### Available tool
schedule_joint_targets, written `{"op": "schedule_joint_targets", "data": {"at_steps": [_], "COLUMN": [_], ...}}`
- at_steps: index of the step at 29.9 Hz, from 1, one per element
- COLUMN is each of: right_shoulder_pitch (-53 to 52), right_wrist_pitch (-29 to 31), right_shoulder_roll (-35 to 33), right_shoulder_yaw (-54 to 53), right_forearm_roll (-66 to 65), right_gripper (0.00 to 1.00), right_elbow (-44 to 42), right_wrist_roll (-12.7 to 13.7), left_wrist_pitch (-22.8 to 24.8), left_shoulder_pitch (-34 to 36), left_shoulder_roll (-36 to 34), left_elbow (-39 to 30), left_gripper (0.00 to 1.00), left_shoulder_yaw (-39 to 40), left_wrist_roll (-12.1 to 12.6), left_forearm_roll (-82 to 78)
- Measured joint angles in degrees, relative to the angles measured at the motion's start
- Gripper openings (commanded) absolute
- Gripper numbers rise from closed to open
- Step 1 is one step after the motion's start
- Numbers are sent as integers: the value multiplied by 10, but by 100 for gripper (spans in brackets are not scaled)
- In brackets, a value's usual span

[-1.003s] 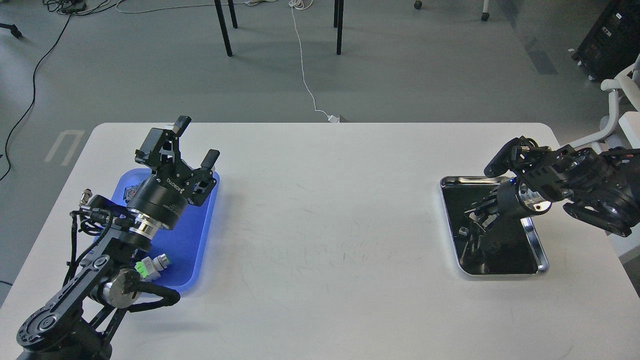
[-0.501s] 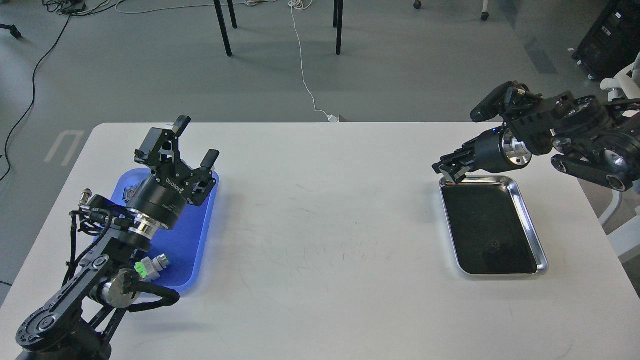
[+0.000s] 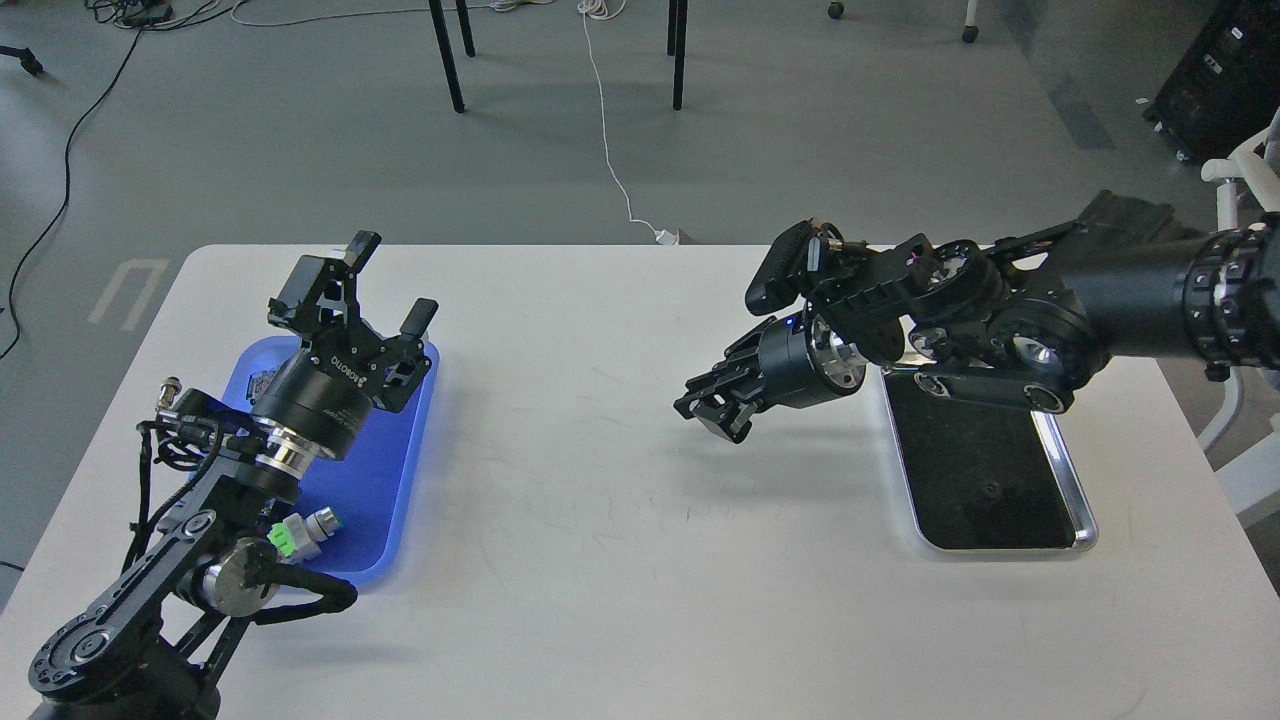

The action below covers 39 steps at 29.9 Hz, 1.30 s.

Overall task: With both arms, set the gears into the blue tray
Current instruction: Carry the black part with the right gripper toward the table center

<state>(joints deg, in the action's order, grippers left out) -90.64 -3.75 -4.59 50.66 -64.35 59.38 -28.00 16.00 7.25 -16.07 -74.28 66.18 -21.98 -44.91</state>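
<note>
The blue tray [image 3: 385, 470] lies at the table's left, partly hidden by my left arm. My left gripper [image 3: 395, 282] hangs above the tray's far end, open and empty, fingers pointing up and away. My right gripper [image 3: 710, 412] hovers over the table's middle right, left of the metal tray, pointing left. Its fingers are drawn together, and I cannot make out whether anything is between them. One small dark gear [image 3: 990, 488] lies on the black inside of the metal tray [image 3: 1085, 520].
A small coloured part [image 3: 262, 384] shows at the blue tray's near end beside my left arm. White tabletop [image 3: 600, 520] stretches between the two trays. A white chair [image 3: 1245, 300] stands off the table's right edge.
My right arm rose out of the metal tray and swung left over the table toward the middle. The left arm stayed still.
</note>
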Motion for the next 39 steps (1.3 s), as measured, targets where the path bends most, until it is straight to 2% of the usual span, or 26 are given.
{"op": "schedule_joint_targets", "data": {"at_steps": [5,14,32,39], "right_shoulder_pitch": [12,41,61,65], "right_wrist_pitch": [-28,-75,-86,-86], "right_shoulder_roll": [41,46,46,46], "right_shoulder_yaw": [24,45,71,72], "right_forearm_roll": [24,26,37,46], "right_gripper": [14,15,17,22], "right_elbow": [0,-1,-16,-17], "right_wrist_roll": [0,0,0,0], "left_wrist_pitch": [0,-1,0,0], "left_shoulder_pitch": [-6,-11,-19,-19], "left_shoulder_roll": [-1,-4,-4,-4], "left_elbow": [-3,-8,-10,-10], "left_gripper": [98,98,98,98], "left_shoulder_yaw": [1,2,3,3], "left_wrist_roll": [0,1,1,1], "left_forearm_roll": [-1,-1,-1,-1]}}
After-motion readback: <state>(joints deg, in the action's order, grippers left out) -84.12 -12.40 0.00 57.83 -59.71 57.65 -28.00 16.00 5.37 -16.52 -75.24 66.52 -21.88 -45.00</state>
